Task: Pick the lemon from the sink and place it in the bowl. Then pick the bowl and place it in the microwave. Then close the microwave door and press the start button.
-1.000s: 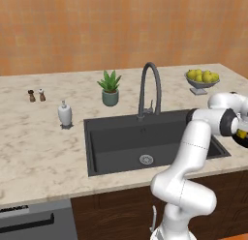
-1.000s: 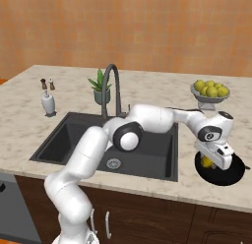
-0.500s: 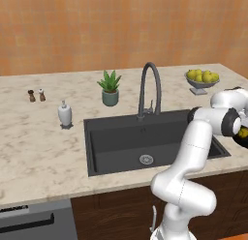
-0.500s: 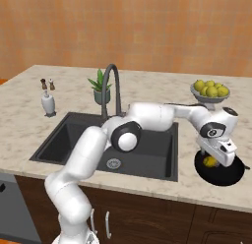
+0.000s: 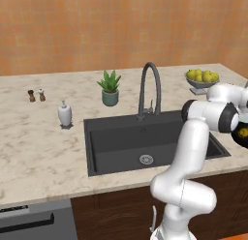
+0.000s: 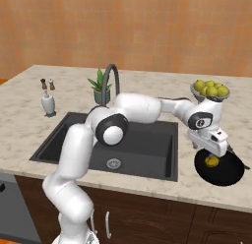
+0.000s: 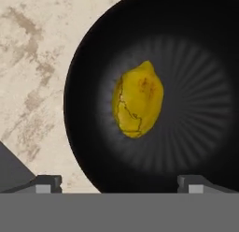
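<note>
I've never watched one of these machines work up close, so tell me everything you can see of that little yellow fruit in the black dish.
The small bright yellow oval lemon has a pointed tip and a mottled, slightly brownish rind. It lies on its side near the middle of the wide glossy black bowl, resting on the bowl's floor. The open gripper hangs above, touching neither. The bowl sits on the pale marble counter right of the sink.

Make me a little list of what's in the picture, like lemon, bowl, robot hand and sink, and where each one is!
lemon: lying in the middle of the black bowl
bowl: on the counter, right of the sink
gripper: open, just above the bowl, holding nothing
sink: nothing in it but its drain
fruit bowl: at the back of the counter, full of yellow-green fruit
next step: probably picking up the bowl
</note>
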Controlling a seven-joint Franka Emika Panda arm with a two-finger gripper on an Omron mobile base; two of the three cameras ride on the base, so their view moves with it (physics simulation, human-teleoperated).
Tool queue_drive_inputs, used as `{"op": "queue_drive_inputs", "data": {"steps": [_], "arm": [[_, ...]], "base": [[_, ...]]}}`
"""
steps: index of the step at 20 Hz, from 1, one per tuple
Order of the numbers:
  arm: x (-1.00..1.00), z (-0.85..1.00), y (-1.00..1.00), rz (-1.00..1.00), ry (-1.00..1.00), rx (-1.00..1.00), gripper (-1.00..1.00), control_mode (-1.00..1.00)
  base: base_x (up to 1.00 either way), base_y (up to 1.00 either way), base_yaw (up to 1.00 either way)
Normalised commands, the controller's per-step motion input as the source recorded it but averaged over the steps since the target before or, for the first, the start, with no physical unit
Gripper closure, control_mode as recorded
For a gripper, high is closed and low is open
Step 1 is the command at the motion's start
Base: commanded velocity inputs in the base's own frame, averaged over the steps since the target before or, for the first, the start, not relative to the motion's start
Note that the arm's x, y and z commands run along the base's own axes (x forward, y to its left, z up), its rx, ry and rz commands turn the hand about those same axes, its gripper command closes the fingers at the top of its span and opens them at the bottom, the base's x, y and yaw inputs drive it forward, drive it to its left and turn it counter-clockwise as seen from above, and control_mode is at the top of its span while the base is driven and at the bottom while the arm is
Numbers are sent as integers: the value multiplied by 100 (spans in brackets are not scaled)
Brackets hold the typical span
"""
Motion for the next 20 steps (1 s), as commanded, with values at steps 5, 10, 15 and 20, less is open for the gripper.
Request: {"op": "queue_drive_inputs", "data": {"steps": [5, 10, 15, 20], "arm": [[-4, 0, 17, 19, 3, -3, -100, -100], [7, -11, 3, 19, 9, 0, -100, -100], [17, -5, 0, 7, 6, 0, -100, -100], [19, -22, -4, 8, 5, 0, -100, -100]], "base": [[0, 0, 0], [0, 0, 0], [0, 0, 0], [0, 0, 0]]}}
